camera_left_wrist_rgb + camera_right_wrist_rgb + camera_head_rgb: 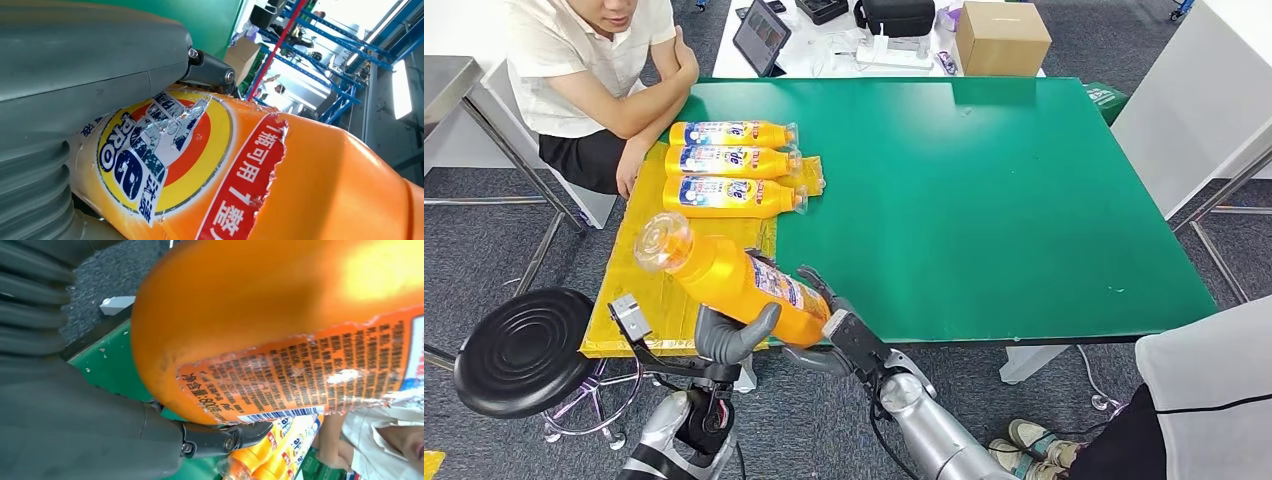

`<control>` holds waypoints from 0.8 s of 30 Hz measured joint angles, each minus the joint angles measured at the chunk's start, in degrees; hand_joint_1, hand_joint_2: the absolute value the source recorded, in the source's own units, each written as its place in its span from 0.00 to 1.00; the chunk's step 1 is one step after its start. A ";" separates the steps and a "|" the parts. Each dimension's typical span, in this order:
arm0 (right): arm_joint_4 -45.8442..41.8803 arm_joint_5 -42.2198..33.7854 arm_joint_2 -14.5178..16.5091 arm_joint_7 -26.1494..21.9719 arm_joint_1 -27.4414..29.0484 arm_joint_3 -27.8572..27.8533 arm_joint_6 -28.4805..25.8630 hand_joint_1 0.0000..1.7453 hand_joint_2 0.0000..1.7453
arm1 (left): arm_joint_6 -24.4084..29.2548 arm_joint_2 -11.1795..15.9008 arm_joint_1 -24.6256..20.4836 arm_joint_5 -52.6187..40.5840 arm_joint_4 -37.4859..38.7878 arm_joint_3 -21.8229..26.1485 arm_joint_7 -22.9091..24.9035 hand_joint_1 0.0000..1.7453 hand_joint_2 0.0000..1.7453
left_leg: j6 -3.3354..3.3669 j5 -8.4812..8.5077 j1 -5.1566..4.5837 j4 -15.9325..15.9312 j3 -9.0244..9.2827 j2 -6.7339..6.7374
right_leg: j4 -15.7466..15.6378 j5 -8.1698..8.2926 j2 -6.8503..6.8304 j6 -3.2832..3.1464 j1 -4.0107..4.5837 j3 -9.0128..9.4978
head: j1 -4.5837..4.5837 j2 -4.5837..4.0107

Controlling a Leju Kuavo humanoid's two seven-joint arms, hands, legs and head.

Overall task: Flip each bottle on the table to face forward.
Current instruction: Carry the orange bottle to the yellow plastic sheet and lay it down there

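Note:
An orange bottle (734, 275) with a clear cap hangs tilted above the table's near left corner, cap to the left. My left hand (724, 335) grips its lower body from the left, and my right hand (839, 325) is open by its base on the right. The front label with the round logo (160, 150) faces the left wrist camera; the back label with fine print and a barcode (300, 380) faces the right wrist camera. Three more orange bottles (734, 163) lie side by side on a yellow mat (639, 300), caps to the right, labels up.
The green table (984, 200) stretches wide to the right. A person (589, 70) sits at the far left corner, arms by the lying bottles. A black stool (524, 350) stands at my left. A cardboard box (1002, 37) and devices sit on a white table behind.

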 joint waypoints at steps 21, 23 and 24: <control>-27.86 3.39 -4.73 -1.80 22.96 -12.82 -25.65 0.00 0.00 | 44.53 4.78 -3.24 -60.52 3.71 6.70 1.15 1.00 1.00 | -0.01 -0.02 0.00 -0.01 -0.04 -0.05 | -0.03 -0.03 -0.04 -0.03 0.00 -0.05 | 0.01 0.00; -29.42 3.45 -4.74 -1.78 23.66 -13.16 -25.48 0.00 0.00 | 43.59 5.01 -5.18 -65.83 6.68 6.27 4.46 1.00 1.00 | -0.01 -0.01 0.00 -0.01 -0.03 -0.05 | -0.03 -0.01 -0.04 -0.02 0.00 -0.04 | 0.01 0.00; -30.05 3.52 -4.74 -1.78 23.91 -13.25 -25.34 0.00 0.00 | 42.98 5.11 -6.24 -68.21 8.41 6.00 5.97 1.00 1.00 | -0.01 0.00 0.00 -0.01 -0.03 -0.05 | -0.02 0.00 -0.04 -0.02 0.00 -0.03 | 0.01 0.00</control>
